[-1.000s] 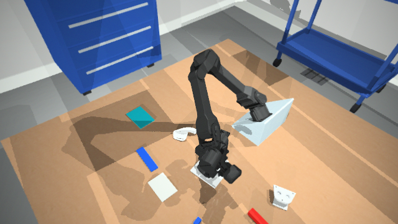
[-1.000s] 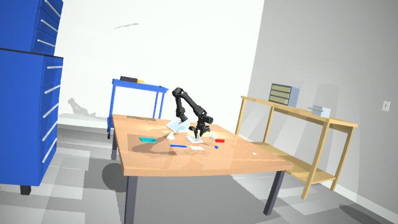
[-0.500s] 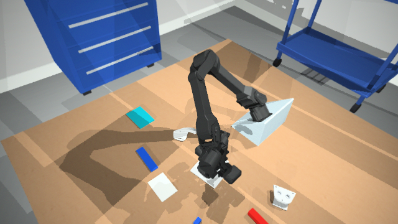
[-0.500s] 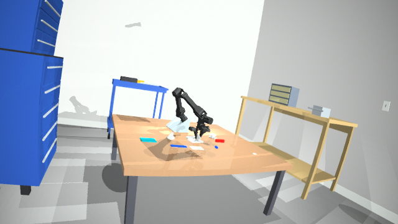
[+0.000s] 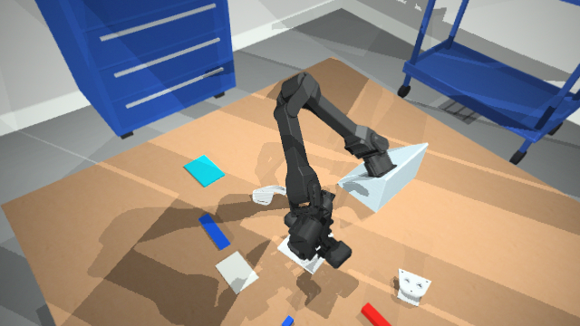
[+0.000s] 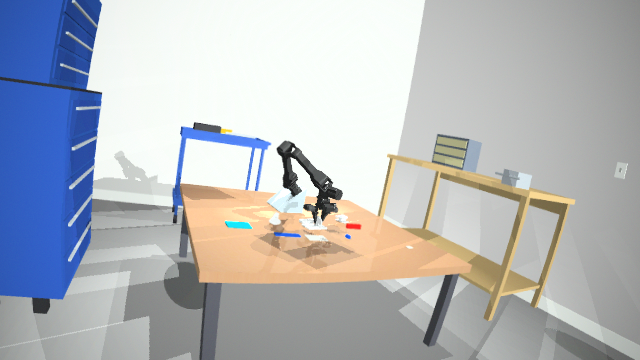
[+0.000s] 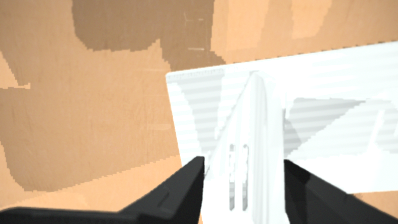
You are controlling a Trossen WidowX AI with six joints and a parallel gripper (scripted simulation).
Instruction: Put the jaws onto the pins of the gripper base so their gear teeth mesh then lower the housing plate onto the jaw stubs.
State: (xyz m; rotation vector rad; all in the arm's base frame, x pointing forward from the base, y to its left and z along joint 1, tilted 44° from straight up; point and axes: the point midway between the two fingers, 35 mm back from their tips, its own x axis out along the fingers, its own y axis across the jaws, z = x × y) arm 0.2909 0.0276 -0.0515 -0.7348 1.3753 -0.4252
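1. I have the gripper [image 5: 319, 246] [image 6: 318, 222] [image 7: 240, 166] low over the worktop [image 5: 476, 217] [image 6: 250, 265], its fingers clamped on a white slotted piece [image 7: 267, 150], which I take to be one of the jaws.
2. On my wrist view that piece runs to a narrow tip, with two slots side by side near the fingers. Below it is a white ribbed plate [image 5: 290, 254] [image 6: 307, 223] [image 7: 320, 72]; I can't tell whether they touch.
3. I see a curved white piece [image 5: 264, 196] [image 6: 275, 219], probably the other jaw, lying near the arm, off any pins.
4. A white part with holes [image 5: 412, 282] [image 6: 341, 218] sits well apart from the gripper. I can't tell whether it is the gripper base or the housing plate.
5. I have a pale flat plate [image 5: 236, 273] [image 6: 316, 238] near a blue bar [image 5: 214, 232] [image 6: 287, 234], and a cyan plate [image 5: 204, 170] [image 6: 238, 225] farther off.
6. A red block [image 5: 376, 314] [image 6: 353, 226] and a small blue block [image 5: 287, 321] [image 6: 348, 236] lie apart from each other.
7. My arm's foot meets a pale wedge [image 5: 401, 186] [image 6: 295, 202].
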